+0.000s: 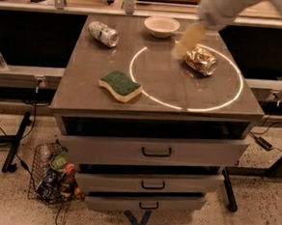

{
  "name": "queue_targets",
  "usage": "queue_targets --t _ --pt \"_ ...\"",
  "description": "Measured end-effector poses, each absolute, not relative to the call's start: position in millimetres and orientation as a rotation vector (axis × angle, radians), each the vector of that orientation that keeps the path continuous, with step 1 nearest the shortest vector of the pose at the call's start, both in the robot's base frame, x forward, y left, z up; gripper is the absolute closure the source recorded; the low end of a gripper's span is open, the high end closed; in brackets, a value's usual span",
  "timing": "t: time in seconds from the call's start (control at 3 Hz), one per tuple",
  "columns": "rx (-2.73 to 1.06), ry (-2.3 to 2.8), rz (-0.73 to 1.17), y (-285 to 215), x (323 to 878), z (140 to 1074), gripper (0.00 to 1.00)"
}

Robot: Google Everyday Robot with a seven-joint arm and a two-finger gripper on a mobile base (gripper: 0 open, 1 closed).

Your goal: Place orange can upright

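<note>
Claw (pixel 188 39) hangs nr orange can (pixel 201 59), which lies on its side; open/shut can't tell

Single camera, elevated in front of the drawer cabinet (pixel 196 152), looks steeply down on its top from mid range. The gripper (pixel 188 39) sits upper right of frame.

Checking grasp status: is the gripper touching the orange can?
Cannot tell. The camera view shows the gripper behind-left of the lying orange can, outlines meeting, no plain contact or gap.
</note>
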State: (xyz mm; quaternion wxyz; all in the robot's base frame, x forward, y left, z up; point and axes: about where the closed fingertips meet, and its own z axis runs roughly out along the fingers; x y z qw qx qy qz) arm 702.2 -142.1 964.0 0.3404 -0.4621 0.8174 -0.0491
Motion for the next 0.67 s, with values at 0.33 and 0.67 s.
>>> queue_targets --t 0.33,0.67 --pt "-1.134 2.153 -0.108 -251.7 659.4 1029.4 0.00" --pt "-1.138 2.158 -0.105 -250.8 660.0 1025.7 0.00"
